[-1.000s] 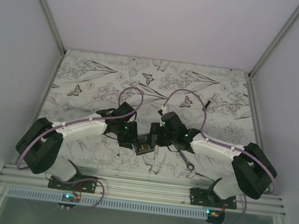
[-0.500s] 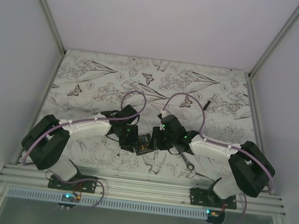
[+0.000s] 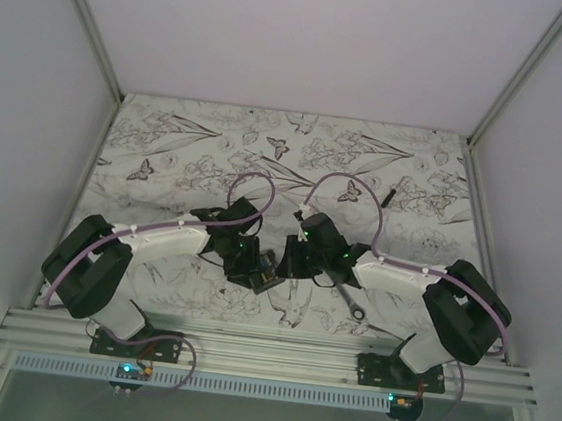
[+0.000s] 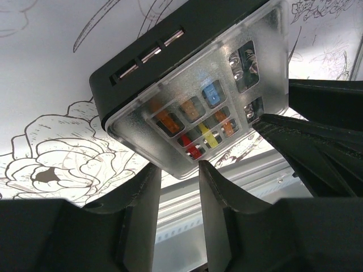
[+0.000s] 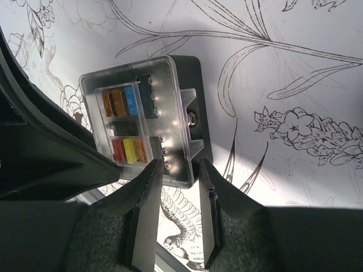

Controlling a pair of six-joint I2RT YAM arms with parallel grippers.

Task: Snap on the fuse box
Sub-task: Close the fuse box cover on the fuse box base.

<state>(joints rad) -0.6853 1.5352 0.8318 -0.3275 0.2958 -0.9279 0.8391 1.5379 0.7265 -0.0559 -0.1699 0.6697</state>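
Floral-print table [image 3: 166, 158]. Fuse box [image 4: 195, 113] is mid-table near the front edge, tilted and held between both grippers. A clear lid covers its orange, blue, yellow and red fuses. Left gripper [image 4: 176, 181] has its fingers narrowed onto the box's lower corner, clamping it. Right gripper [image 5: 178, 175] pinches the box's bottom edge from the other side. Wrench [image 3: 350, 300] lies flat beside the right arm. Stick [image 3: 390, 196] lies far back right, well apart.
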